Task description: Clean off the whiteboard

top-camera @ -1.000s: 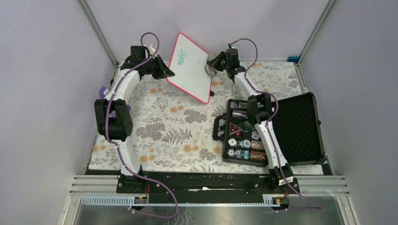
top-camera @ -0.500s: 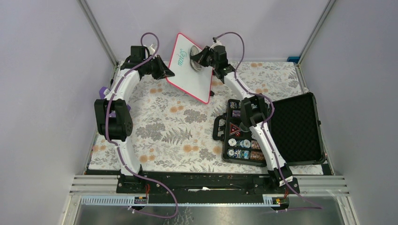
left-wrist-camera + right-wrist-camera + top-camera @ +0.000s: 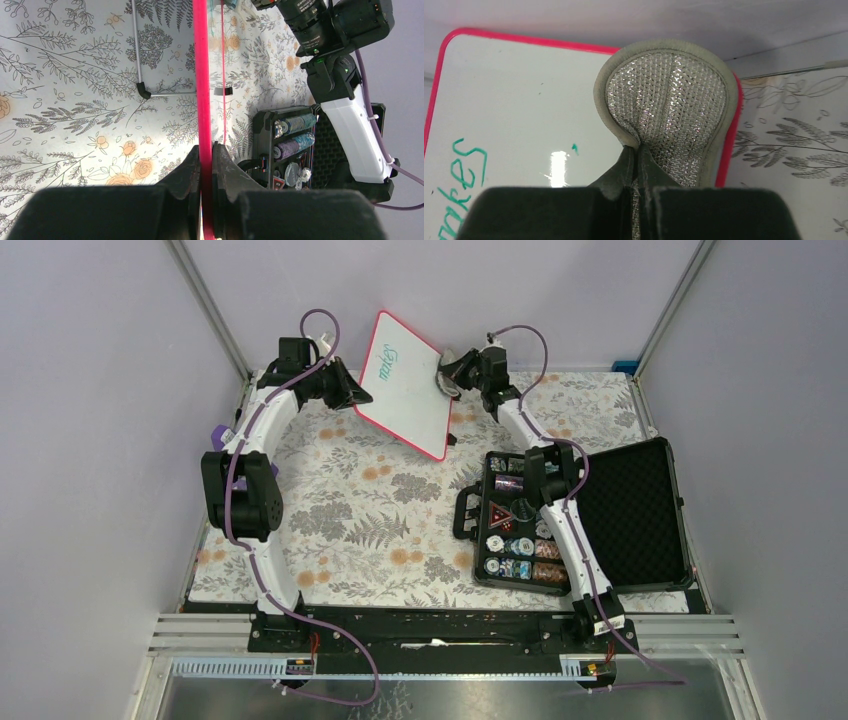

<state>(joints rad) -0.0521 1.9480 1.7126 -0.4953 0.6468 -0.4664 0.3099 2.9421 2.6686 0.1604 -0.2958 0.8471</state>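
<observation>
The whiteboard (image 3: pixel 410 390), white with a red rim, stands tilted up at the back of the table, green handwriting near its upper left. My left gripper (image 3: pixel 356 398) is shut on its left rim; the left wrist view shows the red rim (image 3: pixel 202 75) edge-on, clamped in my gripper (image 3: pixel 206 152). My right gripper (image 3: pixel 450 375) is shut on a grey silvery mesh scrub pad (image 3: pixel 666 105) at the board's right edge. The right wrist view shows the board (image 3: pixel 524 110), green letters at lower left and a green speck near the middle.
An open black case of poker chips (image 3: pixel 575 515) lies on the right of the floral cloth (image 3: pixel 350 510), under the right arm; it also shows in the left wrist view (image 3: pixel 290 145). The board's wire stand and black feet show there too. Grey walls close the back.
My right gripper swept the pad left onto the board's upper middle, then came back right to the board's right edge. The writing there is gone. The left gripper and board stayed still.
</observation>
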